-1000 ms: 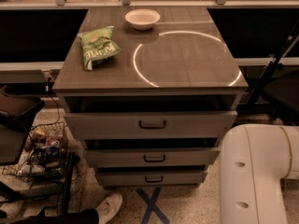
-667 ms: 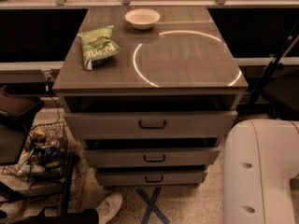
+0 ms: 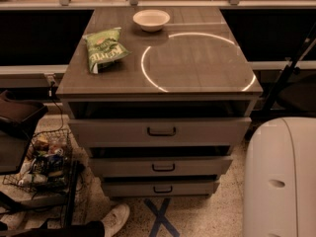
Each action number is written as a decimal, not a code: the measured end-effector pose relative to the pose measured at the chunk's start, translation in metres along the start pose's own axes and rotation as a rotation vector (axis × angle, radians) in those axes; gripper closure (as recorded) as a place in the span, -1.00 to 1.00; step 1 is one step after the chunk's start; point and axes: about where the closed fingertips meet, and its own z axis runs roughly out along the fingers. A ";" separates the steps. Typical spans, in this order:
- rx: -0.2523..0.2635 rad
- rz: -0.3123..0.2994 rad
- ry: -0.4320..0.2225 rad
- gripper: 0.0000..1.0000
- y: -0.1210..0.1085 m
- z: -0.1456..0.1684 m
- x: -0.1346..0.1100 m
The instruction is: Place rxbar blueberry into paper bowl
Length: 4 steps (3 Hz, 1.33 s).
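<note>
camera view: paper bowl [image 3: 151, 19] far on cabinet top [image 3: 197, 68], green chip bag [image 3: 103, 49] left of it; gripper out of frame, state can't tell.

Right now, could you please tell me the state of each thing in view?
paper bowl: upright, empty, at the back of the cabinet top.
green chip bag: lying flat, left side of the top.
three drawers: appear shut.
rxbar blueberry: not in view.
gripper: not in view; white arm section at lower right.

On cabinet top [image 3: 197, 68]: paper bowl [image 3: 151, 19] far, green chip bag [image 3: 103, 49] front-left of it; pincer unseen.
</note>
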 end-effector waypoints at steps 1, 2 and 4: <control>0.007 -0.077 0.024 1.00 -0.020 -0.022 -0.021; 0.000 -0.097 0.064 1.00 -0.034 -0.039 -0.035; -0.255 0.022 0.194 1.00 0.011 -0.066 -0.056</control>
